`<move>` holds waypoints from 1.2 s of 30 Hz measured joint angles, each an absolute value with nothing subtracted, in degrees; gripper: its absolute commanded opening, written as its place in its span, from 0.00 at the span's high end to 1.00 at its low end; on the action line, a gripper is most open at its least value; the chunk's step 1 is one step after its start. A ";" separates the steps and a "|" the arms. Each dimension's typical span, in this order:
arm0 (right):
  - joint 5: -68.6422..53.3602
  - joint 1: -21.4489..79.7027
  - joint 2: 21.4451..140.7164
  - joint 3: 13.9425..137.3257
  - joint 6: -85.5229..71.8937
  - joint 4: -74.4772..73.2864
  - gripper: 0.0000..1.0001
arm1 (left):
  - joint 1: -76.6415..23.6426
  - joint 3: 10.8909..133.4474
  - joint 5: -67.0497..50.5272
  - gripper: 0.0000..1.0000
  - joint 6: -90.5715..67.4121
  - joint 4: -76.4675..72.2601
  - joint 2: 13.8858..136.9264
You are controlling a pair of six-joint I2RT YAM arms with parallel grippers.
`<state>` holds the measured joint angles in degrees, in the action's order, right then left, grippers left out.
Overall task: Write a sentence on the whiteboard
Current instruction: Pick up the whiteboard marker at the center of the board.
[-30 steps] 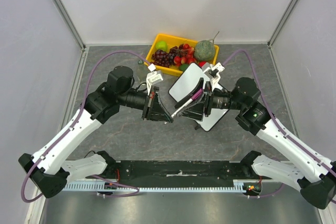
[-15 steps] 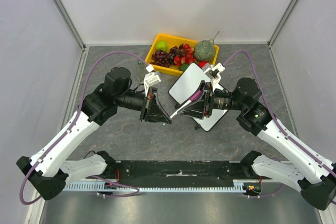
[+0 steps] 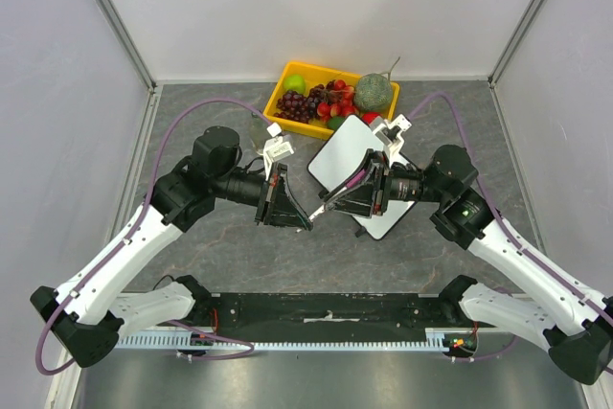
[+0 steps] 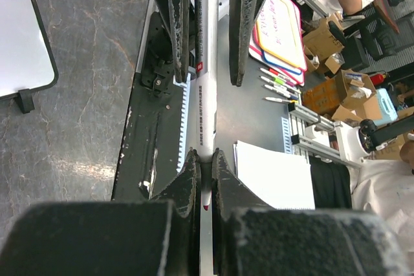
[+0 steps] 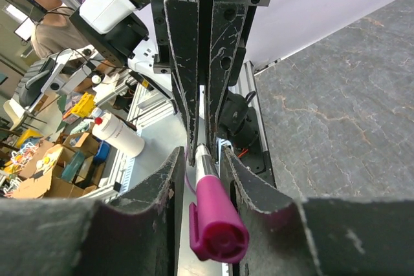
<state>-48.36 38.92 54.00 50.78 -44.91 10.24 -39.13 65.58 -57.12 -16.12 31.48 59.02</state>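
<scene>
A marker (image 3: 322, 205) with a white barrel hangs above the table, spanning both grippers. My left gripper (image 3: 305, 217) is shut on one end of the marker (image 4: 206, 95), and a small red-tipped white point sticks out behind the left gripper (image 4: 202, 156). My right gripper (image 3: 340, 198) faces it and is closing on the other end. Seen from the right wrist, the right gripper (image 5: 202, 153) has its fingers still a little apart from the magenta cap (image 5: 217, 224). The whiteboard (image 3: 343, 152) lies partly under the right gripper. No sentence shows on its visible face.
A yellow tray (image 3: 284, 80) of fruit stands at the back, just behind the whiteboard, with a green melon (image 3: 374, 93) at its right end. White walls close in the grey table on three sides. A black rail (image 3: 326, 306) runs along the near edge.
The right gripper's jaws have closed in around the marker's magenta cap. The left gripper kept its hold, and both grippers stayed almost in place.
</scene>
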 measured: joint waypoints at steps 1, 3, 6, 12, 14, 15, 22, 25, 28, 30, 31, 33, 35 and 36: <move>-48.47 38.87 53.95 50.54 -45.15 10.39 0.66 | -39.13 65.58 -57.12 0.98 -16.12 31.38 59.02; -48.69 38.87 53.78 50.00 -45.65 10.70 0.67 | -39.13 65.58 -57.10 0.98 -16.12 31.27 59.00; -49.04 38.87 53.49 49.63 -46.04 10.85 0.71 | -39.13 65.58 -57.12 0.98 -16.14 31.11 58.96; -49.04 38.87 52.97 49.10 -46.83 11.25 0.76 | -39.13 65.36 -57.17 0.98 -16.14 30.48 58.81; -48.93 38.87 52.97 49.06 -47.22 11.62 0.76 | -39.13 65.21 -57.21 0.98 -16.14 30.09 58.70; -48.86 38.87 52.97 48.93 -47.48 11.97 0.76 | -39.13 65.19 -57.21 0.98 -16.16 29.91 58.65; -48.84 38.87 52.97 48.07 -49.12 13.30 0.75 | -39.13 64.03 -57.25 0.98 -16.21 29.04 58.00; -48.84 38.87 52.97 47.97 -49.58 13.34 0.75 | -39.13 63.77 -57.28 0.98 -16.29 28.45 58.00; -48.86 38.81 52.97 47.68 -50.17 13.93 0.74 | -39.13 63.57 -57.28 0.98 -16.67 28.08 57.95; -48.97 38.79 52.97 47.44 -50.68 14.55 0.70 | -39.13 63.35 -57.36 0.98 -16.91 27.68 57.95; -49.04 38.76 52.97 47.31 -51.03 14.79 0.69 | -39.13 63.31 -57.34 0.98 -17.06 27.38 57.95; -49.10 38.76 52.97 47.24 -51.40 15.29 0.66 | -39.13 63.05 -57.36 0.98 -17.32 26.59 57.93; -49.19 38.76 52.97 47.13 -51.70 15.90 0.65 | -39.13 62.72 -57.39 0.98 -17.72 25.74 57.89; -49.17 38.76 52.97 47.05 -51.90 16.14 0.65 | -39.13 62.57 -57.39 0.98 -17.87 25.36 57.89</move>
<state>-49.17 38.76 52.97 47.05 -51.90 16.14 -39.13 62.57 -57.39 -17.87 25.36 57.89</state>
